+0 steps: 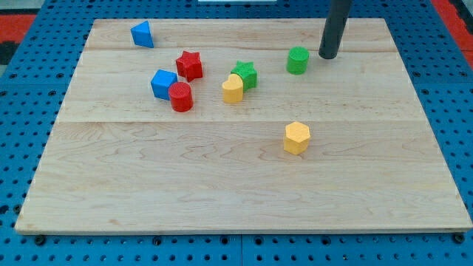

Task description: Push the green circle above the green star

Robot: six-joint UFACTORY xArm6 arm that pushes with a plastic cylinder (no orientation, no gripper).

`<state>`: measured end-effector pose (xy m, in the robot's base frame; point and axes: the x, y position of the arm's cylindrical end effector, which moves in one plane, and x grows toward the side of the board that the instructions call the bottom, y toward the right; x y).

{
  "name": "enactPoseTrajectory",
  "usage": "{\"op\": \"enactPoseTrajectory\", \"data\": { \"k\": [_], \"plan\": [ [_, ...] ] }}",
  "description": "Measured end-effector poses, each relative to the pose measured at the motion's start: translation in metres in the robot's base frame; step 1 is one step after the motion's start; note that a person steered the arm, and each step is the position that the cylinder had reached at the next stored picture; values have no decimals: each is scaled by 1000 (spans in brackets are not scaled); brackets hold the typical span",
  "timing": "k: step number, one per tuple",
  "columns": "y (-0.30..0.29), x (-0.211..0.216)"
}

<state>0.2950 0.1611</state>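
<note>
The green circle (298, 60) stands on the wooden board (244, 192) toward the view's upper right. The green star (245, 74) lies to its left and slightly lower, touching a yellow heart-like block (232, 89) at its lower left. My tip (328, 55) is just to the right of the green circle, a small gap apart, with the dark rod rising out of the view's top.
A red star (189, 65), a blue cube (163, 83) and a red cylinder (180, 97) cluster left of the green star. A blue wedge-like block (143, 34) sits at the upper left. A yellow hexagon (296, 137) lies right of centre.
</note>
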Motion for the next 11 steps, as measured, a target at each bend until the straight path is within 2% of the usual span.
{"op": "enactPoseTrajectory", "data": {
  "k": [1, 2, 4, 5, 7, 9, 11],
  "plan": [
    [10, 54],
    [-4, 48],
    [-42, -18],
    [-39, 39],
    [-47, 93],
    [-92, -15],
    [-109, -52]
  ]
}}
